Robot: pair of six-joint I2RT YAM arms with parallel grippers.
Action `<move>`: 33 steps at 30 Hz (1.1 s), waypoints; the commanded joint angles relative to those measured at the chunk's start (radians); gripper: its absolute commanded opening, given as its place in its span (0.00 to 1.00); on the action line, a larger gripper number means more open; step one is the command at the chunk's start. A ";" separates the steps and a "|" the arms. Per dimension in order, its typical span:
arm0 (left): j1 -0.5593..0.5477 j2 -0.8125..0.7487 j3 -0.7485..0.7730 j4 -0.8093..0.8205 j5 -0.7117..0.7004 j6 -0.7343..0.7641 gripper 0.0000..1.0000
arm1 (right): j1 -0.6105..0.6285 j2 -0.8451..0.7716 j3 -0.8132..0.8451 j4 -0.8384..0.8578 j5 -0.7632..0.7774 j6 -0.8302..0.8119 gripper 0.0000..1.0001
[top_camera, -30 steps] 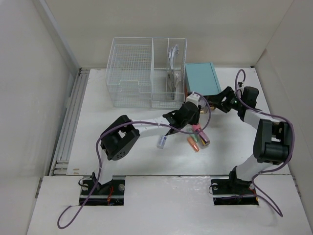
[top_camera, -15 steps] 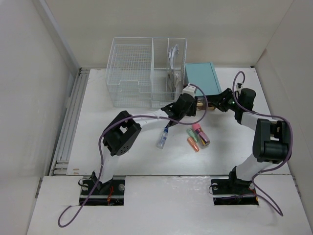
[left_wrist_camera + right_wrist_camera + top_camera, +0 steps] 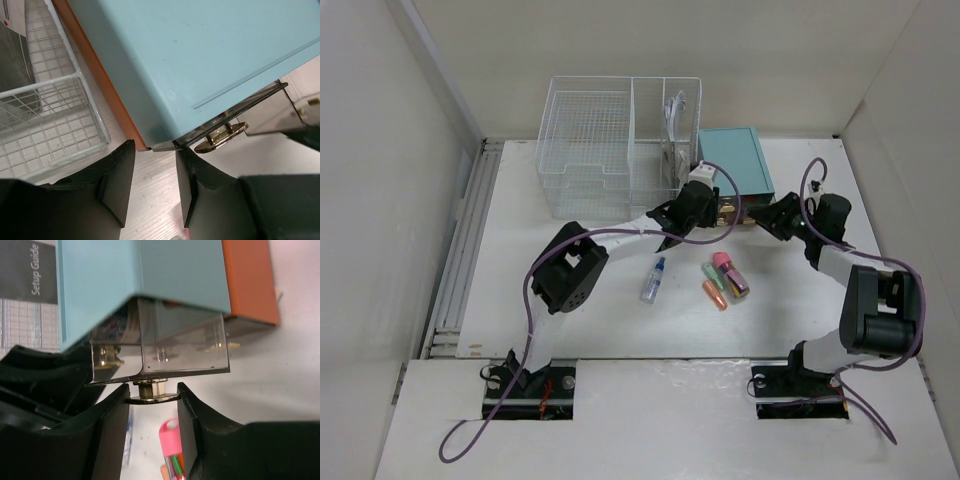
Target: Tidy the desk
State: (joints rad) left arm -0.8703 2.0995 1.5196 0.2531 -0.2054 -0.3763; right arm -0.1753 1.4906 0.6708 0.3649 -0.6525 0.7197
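The white desk (image 3: 570, 310) carries a teal box (image 3: 732, 160) with clear drawers at the back. My left gripper (image 3: 705, 200) is open and empty at the box's front left corner; in the left wrist view the corner of the box (image 3: 200, 60) sits just above the gap of the left gripper (image 3: 155, 150). My right gripper (image 3: 767, 215) is shut on the brass knob (image 3: 151, 397) of a clear drawer (image 3: 180, 345), which stands pulled out a little. The right gripper (image 3: 152, 390) has a finger on each side of the knob.
A white wire basket (image 3: 620, 150) stands left of the box and also shows in the left wrist view (image 3: 50, 100). A small blue-capped bottle (image 3: 653, 280), an orange marker (image 3: 715, 293) and a pink case (image 3: 730, 272) lie in front of the box. A second brass knob (image 3: 221, 137) is beside my left fingers.
My left gripper has moved back a little at the box's front left corner, uncovering the bottle's cap. My right gripper has stayed at the drawer knob.
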 commanded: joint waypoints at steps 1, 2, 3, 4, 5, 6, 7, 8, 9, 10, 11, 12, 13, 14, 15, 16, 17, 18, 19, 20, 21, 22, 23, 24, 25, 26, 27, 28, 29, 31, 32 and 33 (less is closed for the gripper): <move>0.011 -0.006 0.057 0.020 -0.008 0.010 0.35 | -0.029 -0.065 -0.025 -0.046 -0.030 -0.097 0.39; 0.011 -0.006 0.057 0.020 -0.008 0.010 0.35 | -0.039 -0.081 -0.037 -0.078 -0.039 -0.109 0.39; 0.011 -0.006 0.057 0.020 -0.008 0.010 0.35 | -0.049 -0.081 -0.037 -0.092 -0.053 -0.118 0.39; 0.011 -0.006 0.057 0.020 -0.008 0.010 0.35 | -0.049 -0.081 -0.046 -0.105 -0.062 -0.138 0.39; 0.011 -0.006 0.057 0.020 -0.017 0.010 0.35 | -0.049 -0.092 -0.046 -0.122 -0.062 -0.150 0.39; 0.011 -0.006 0.057 0.020 -0.017 0.010 0.35 | -0.059 -0.092 -0.046 -0.162 -0.085 -0.166 0.39; 0.011 -0.006 0.057 0.011 -0.017 0.010 0.35 | -0.059 -0.092 -0.046 -0.179 -0.085 -0.181 0.39; 0.011 -0.006 0.066 0.011 -0.017 0.010 0.35 | -0.059 -0.101 -0.046 -0.199 -0.096 -0.210 0.39; 0.011 -0.006 0.067 0.011 -0.026 0.010 0.35 | -0.072 -0.110 -0.056 -0.240 -0.108 -0.223 0.39; 0.011 -0.006 0.067 0.011 -0.026 0.010 0.35 | -0.072 -0.125 -0.056 -0.256 -0.108 -0.232 0.39; 0.011 -0.006 0.067 0.011 -0.026 0.010 0.35 | -0.082 -0.125 -0.056 -0.270 -0.108 -0.247 0.39; 0.011 -0.006 0.067 0.002 -0.026 0.010 0.35 | -0.082 -0.144 -0.056 -0.285 -0.119 -0.247 0.39; 0.011 -0.006 0.067 0.002 -0.026 0.010 0.35 | -0.082 -0.154 -0.056 -0.312 -0.119 -0.256 0.39; 0.020 -0.006 0.067 0.002 -0.026 0.019 0.35 | -0.082 -0.164 -0.056 -0.326 -0.119 -0.266 0.39; 0.021 -0.006 0.067 0.002 -0.026 0.019 0.35 | -0.082 -0.173 -0.056 -0.343 -0.131 -0.266 0.39; 0.021 -0.006 0.076 -0.008 -0.026 0.019 0.35 | -0.082 -0.196 -0.056 -0.360 -0.131 -0.279 0.39; 0.021 -0.006 0.076 -0.008 -0.026 0.019 0.35 | -0.092 -0.205 -0.056 -0.389 -0.131 -0.279 0.39; 0.021 -0.006 0.076 -0.008 -0.026 0.019 0.35 | -0.092 -0.214 -0.056 -0.405 -0.131 -0.295 0.40; 0.021 -0.006 0.088 -0.008 -0.026 0.019 0.35 | -0.092 -0.214 -0.047 -0.418 -0.131 -0.308 0.40; 0.021 -0.006 0.088 -0.017 -0.026 0.019 0.35 | -0.092 -0.214 -0.037 -0.450 -0.131 -0.318 0.43; 0.021 0.004 0.088 -0.017 -0.026 0.028 0.35 | -0.092 -0.214 -0.037 -0.467 -0.140 -0.318 0.45; 0.021 0.004 0.099 -0.026 -0.026 0.028 0.35 | -0.092 -0.214 -0.016 -0.484 -0.141 -0.345 0.46; 0.030 0.004 0.099 -0.026 -0.026 0.028 0.35 | -0.092 -0.204 -0.007 -0.526 -0.153 -0.361 0.48; 0.030 0.004 0.099 -0.026 -0.026 0.028 0.35 | -0.092 -0.204 -0.007 -0.543 -0.153 -0.370 0.50; 0.030 0.004 0.099 -0.026 -0.026 0.028 0.35 | -0.092 -0.204 0.009 -0.558 -0.165 -0.388 0.52; 0.030 0.004 0.099 -0.026 -0.026 0.028 0.35 | -0.092 -0.194 0.021 -0.576 -0.165 -0.399 0.55; 0.030 0.004 0.099 -0.026 -0.026 0.028 0.35 | -0.092 -0.194 0.021 -0.589 -0.188 -0.399 0.62; 0.030 0.004 0.099 -0.026 -0.026 0.028 0.35 | -0.092 -0.194 0.021 -0.603 -0.188 -0.411 0.65; 0.030 -0.005 0.088 -0.026 -0.016 0.028 0.37 | -0.092 -0.194 0.030 -0.603 -0.205 -0.420 0.68; 0.030 -0.018 0.070 -0.026 -0.015 0.028 0.39 | -0.092 -0.194 0.030 -0.615 -0.243 -0.430 0.75; 0.030 -0.018 0.060 -0.015 -0.015 0.028 0.41 | -0.092 -0.194 0.039 -0.615 -0.254 -0.430 0.76; 0.030 -0.030 0.041 -0.015 -0.015 0.028 0.41 | -0.104 -0.194 0.039 -0.615 -0.271 -0.430 0.76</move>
State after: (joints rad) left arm -0.8574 2.1132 1.5703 0.1947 -0.2054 -0.3588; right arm -0.2642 1.2972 0.6605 -0.2207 -0.8520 0.3344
